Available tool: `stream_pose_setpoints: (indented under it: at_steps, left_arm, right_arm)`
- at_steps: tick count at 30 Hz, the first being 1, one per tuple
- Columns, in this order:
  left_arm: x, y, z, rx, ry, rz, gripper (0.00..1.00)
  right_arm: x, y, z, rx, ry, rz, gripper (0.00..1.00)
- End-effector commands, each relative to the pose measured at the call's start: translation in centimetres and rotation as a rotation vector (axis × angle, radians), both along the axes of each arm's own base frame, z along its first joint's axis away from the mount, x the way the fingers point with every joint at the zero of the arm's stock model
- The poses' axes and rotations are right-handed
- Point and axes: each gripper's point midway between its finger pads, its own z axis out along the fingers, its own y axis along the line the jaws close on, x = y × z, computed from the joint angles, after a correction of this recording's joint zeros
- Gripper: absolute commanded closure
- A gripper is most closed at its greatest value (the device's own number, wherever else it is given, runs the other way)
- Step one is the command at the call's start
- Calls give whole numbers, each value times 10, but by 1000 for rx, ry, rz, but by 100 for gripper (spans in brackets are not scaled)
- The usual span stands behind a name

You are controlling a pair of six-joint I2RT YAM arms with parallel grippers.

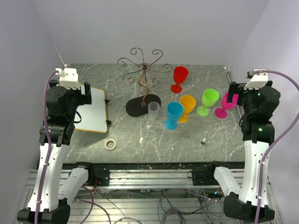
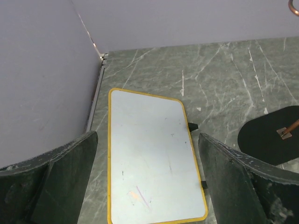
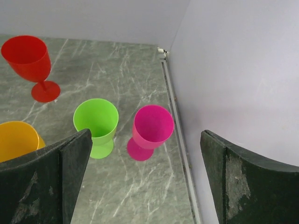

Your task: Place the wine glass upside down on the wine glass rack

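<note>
Both arms raised, jaws spread wide, holding nothing.
Left gripper (image 2: 147,137) hangs over a whiteboard (image 2: 149,158), right gripper (image 3: 145,134) over the pink glass (image 3: 153,126). The wine glass rack (image 1: 144,74) stands far centre, with a clear wine glass (image 1: 153,110) upright by its base's near-right edge.

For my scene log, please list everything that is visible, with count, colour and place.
wine glass rack: one, dark bronze wire, black oval base, table's far centre
clear glass: one, transparent, at the base's right edge
red glass: one, red, right of the rack
blue glass: one, blue, centre
orange glass: one, orange, right of blue
green glass: one, green, right of orange
pink glass: one, pink, by right wall
whiteboard: one, white, yellow rim, left side
tape roll: one, pale, front left
small dark object: one, front right, unidentifiable
left fingers: two, dark, apart, above whiteboard
right fingers: two, dark, apart, above pink glass
</note>
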Motion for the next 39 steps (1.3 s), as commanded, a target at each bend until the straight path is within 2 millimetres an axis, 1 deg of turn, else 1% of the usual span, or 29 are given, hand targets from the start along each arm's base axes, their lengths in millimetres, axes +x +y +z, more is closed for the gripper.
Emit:
stream_pose_setpoints:
  at_steps: [1,7,12,15,17,20,22,29,33,36,39]
  left_arm:
    - [-5,0,-3,7,-15,-6,1]
    - [-11,1,-14,17,-12,-12,1]
    - [-17,0,-17,22,-18,-19,1]
    - [-19,-4,-16,38,-18,-51,1]
    - [-18,-9,-13,47,-22,-88,1]
    - [-16,-23,-11,46,-9,-172,2]
    - [-15,-35,-12,40,6,-243,2]
    - [-8,-68,-4,37,39,-441,1]
    - [-4,-84,-6,25,79,-540,2]
    - [0,-97,-8,5,92,-609,2]
    - [2,-115,-9,-1,103,-713,3]
  right_arm:
    - [-4,6,-9,19,-4,28,0]
    - [-11,12,-29,38,16,61,0]
    - [-15,16,-41,50,29,80,0]
    - [-17,18,-46,50,46,90,0]
    - [-18,19,-43,45,49,105,0]
    - [-17,24,-41,38,67,142,0]
    - [-15,32,-41,33,83,196,0]
    - [-8,68,-35,53,96,431,0]
    - [-5,85,-35,95,103,541,0]
    - [-2,91,-38,120,88,576,0]
    - [1,96,-45,116,75,614,0]
